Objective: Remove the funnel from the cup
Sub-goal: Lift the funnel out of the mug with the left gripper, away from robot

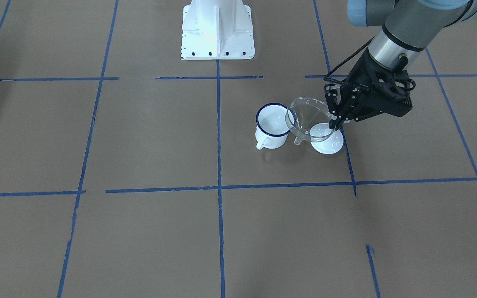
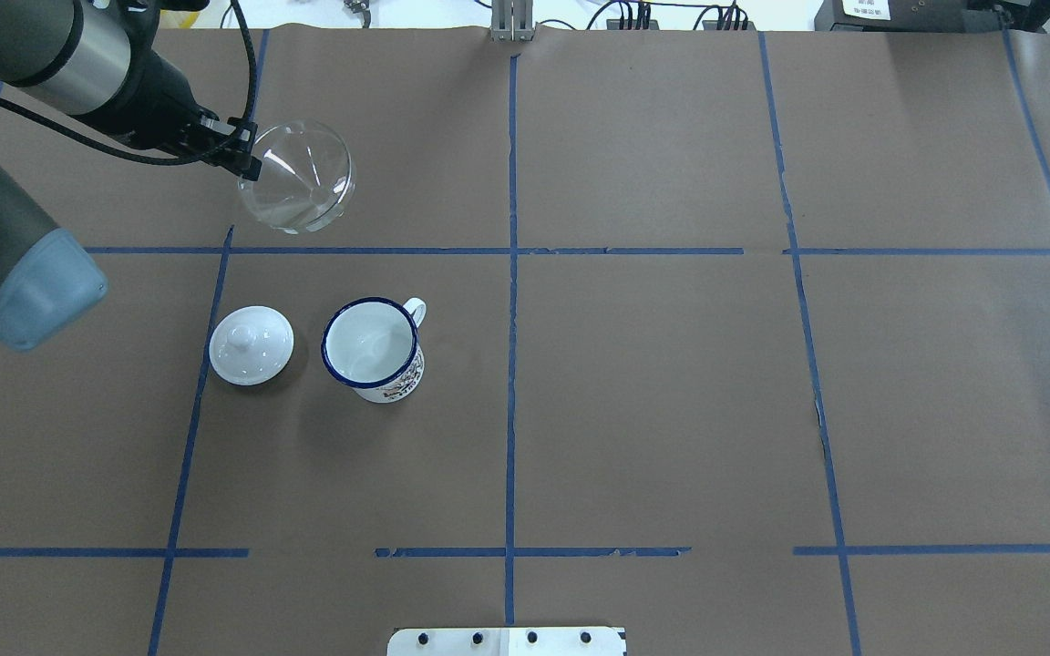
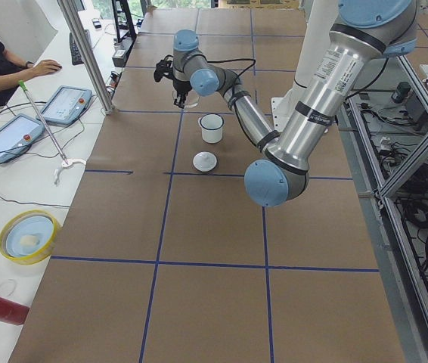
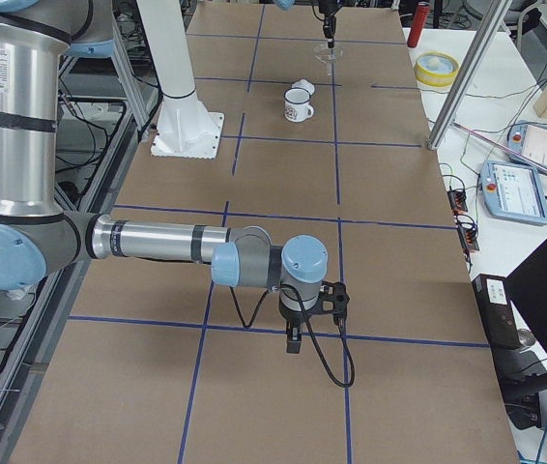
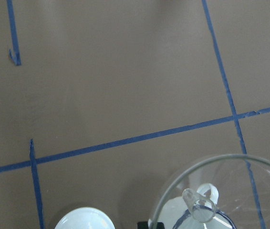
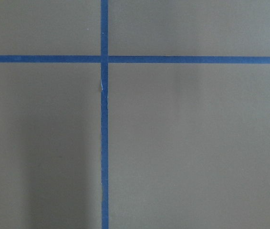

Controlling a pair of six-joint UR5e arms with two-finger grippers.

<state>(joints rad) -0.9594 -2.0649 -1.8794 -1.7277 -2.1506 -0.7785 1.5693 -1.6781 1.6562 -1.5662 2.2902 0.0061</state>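
Note:
The clear funnel [image 1: 307, 118] hangs tilted in the air, out of the cup and apart from it. My left gripper [image 1: 338, 122] is shut on its rim; in the overhead view the gripper [image 2: 250, 164] holds the funnel [image 2: 297, 178] beyond and left of the cup [image 2: 372, 346]. The white mug with the dark blue rim [image 1: 271, 126] stands upright and empty. In the left wrist view the funnel's bowl and spout [image 5: 221, 195] fill the lower right. My right gripper [image 4: 293, 343] points down at bare table far from the cup; it is open.
A white round knobbed lid [image 2: 252, 344] lies on the table beside the cup, under the funnel in the front view [image 1: 327, 140]. The white robot base [image 1: 218, 29] stands at the table's edge. A metal post [image 3: 85, 53] and tablets stand at the operators' side.

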